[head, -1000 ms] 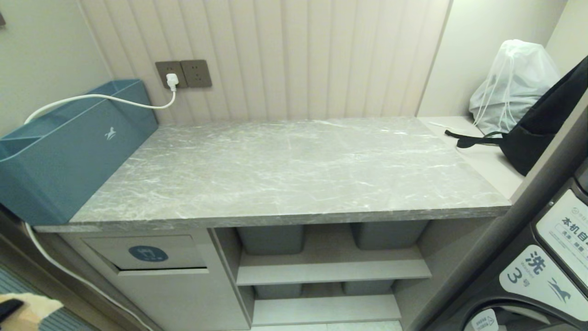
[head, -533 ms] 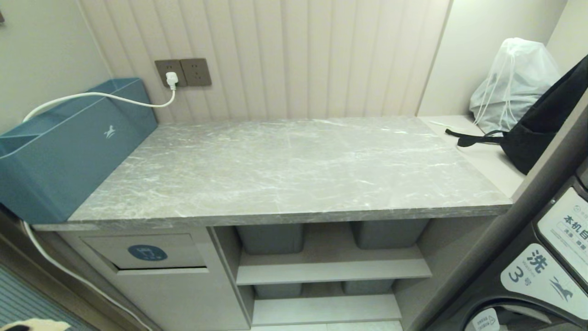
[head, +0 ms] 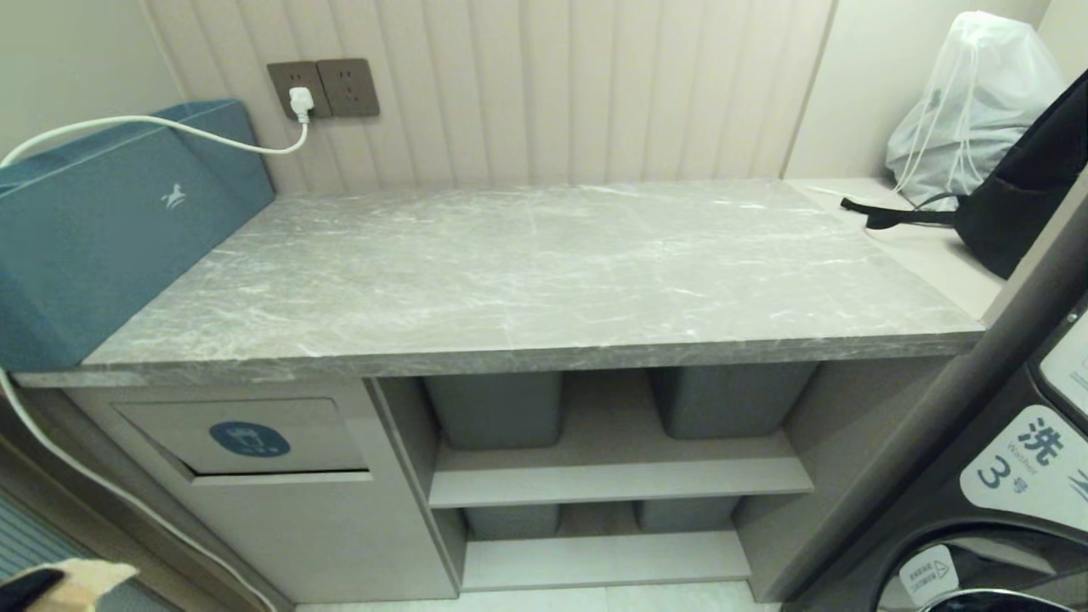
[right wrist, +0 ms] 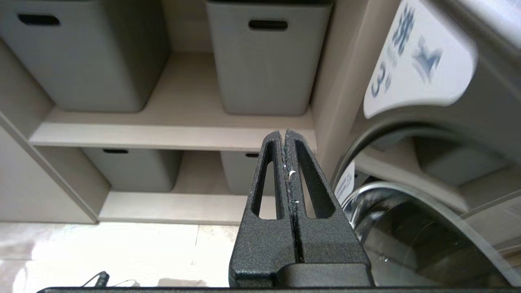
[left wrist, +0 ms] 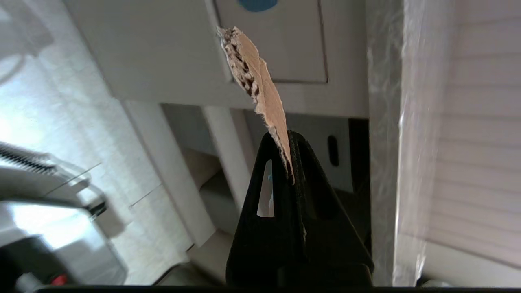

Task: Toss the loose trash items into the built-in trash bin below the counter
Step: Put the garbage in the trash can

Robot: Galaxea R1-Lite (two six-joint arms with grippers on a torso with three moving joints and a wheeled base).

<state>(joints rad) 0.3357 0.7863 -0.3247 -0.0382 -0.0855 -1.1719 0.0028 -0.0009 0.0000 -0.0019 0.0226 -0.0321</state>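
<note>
1. count one cardboard scrap [left wrist: 260,87] in view: plain tan, torn edge, gripped at its lower end and sticking out past the fingertips. in the head view you see its tip at the lower left corner [head: 81,578], below and left of the cabinet front.
2. the left gripper [left wrist: 287,140] has its jaws clamped tight on that scrap; the scrap stands in front of the cabinet, its free end overlapping the lower edge of the flap panel in the left wrist view.
3. the right gripper [right wrist: 283,136] has its jaws pressed together with nothing between them. it hangs low, facing the shelves beside the washing machine [right wrist: 427,81].
4. count one built-in trash bin [head: 246,438]: a beige flap panel with one round blue sticker [head: 249,439], set under the left end of the counter [head: 527,272]. you cannot tell what is inside it.
5. the counter carries one teal box [head: 102,238] at its left end. you can see no scraps on the slab.
6. count four grey tubs: two on the upper shelf [head: 493,408] [head: 731,399] and two on the lower shelf [head: 510,520] [head: 684,513]. their contents are hidden.
7. count two wall sockets [head: 323,78]; one white plug [head: 298,102] sits in the left one, its cable running over the teal box.
8. on the ledge to the right of the counter: one white drawstring bag [head: 969,93] and one black bag [head: 1020,204], touching each other.
</note>
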